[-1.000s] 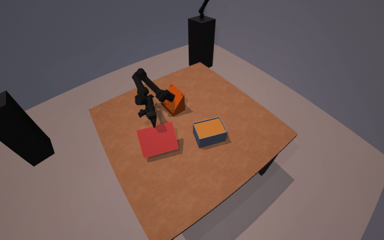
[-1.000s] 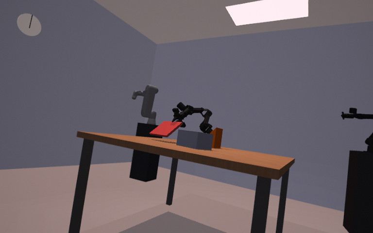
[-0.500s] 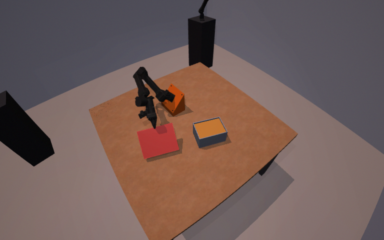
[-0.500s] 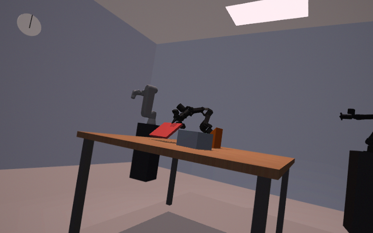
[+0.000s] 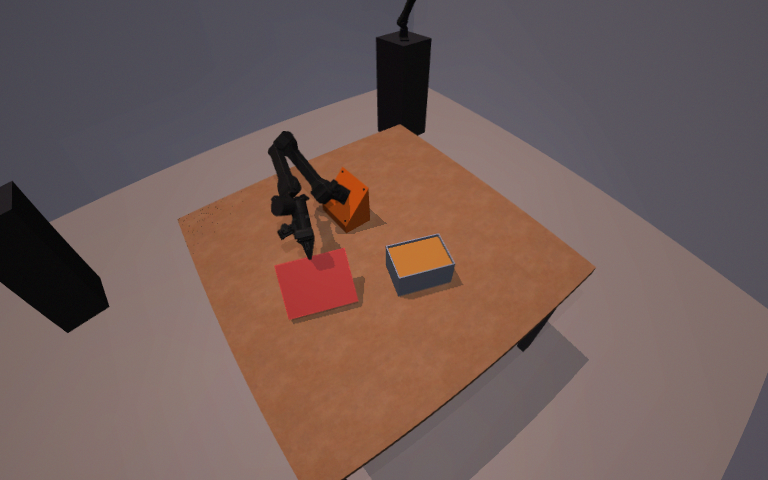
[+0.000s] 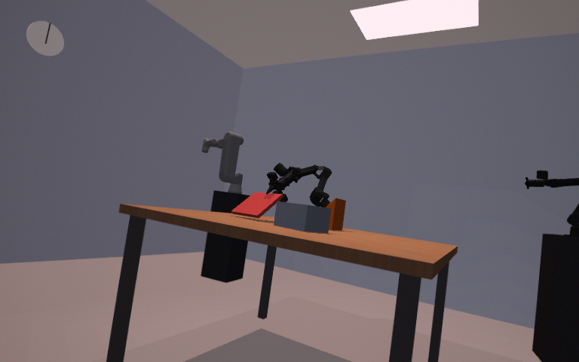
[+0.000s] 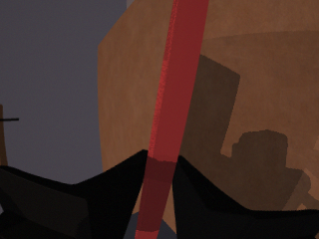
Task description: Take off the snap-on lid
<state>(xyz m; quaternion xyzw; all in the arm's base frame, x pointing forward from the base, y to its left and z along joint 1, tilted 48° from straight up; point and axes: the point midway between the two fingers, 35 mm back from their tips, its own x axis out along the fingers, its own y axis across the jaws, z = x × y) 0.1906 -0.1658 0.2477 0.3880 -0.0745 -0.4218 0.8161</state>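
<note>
The red lid (image 5: pixel 316 287) (image 6: pixel 255 204) (image 7: pixel 177 90) is off the box and held tilted, its edge at the gripper high and its far edge low, close above the table (image 5: pixel 362 362) (image 6: pixel 384 245). Its smooth outer face is upward. My gripper (image 5: pixel 309 257) (image 6: pixel 268 192) (image 7: pixel 161 158) is shut on the lid's edge nearest the arm. The storage box (image 5: pixel 426 278) (image 6: pixel 290 216) is grey-blue, open on top with an orange inside, and stands upright to the right of the lid in the top view. Whether the low edge touches the table is hard to tell.
An orange wedge-shaped block (image 5: pixel 357 198) (image 6: pixel 338 214) carries the arm's base, behind the box and lid in the top view. The table's left edge runs beyond the lid. Black pedestals (image 5: pixel 403 84) (image 6: pixel 224 260) stand off the table.
</note>
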